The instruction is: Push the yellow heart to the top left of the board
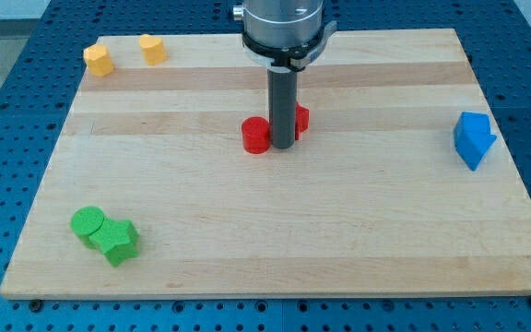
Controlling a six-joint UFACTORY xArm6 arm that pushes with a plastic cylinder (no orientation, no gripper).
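Two yellow blocks lie near the board's top left corner, one (99, 59) further left and one (153, 48) just to its right. Which of them is the heart cannot be made out at this size. My tip (282, 146) is down near the middle of the board, far to the right of and below both yellow blocks. It stands between a red cylinder (256, 135) on its left and a second red block (301, 118) on its right, which the rod partly hides.
A blue block (473, 138) lies near the board's right edge. A green cylinder (87, 223) and a second green block (118, 243) touch each other at the bottom left. The wooden board (275, 249) lies on a blue perforated table.
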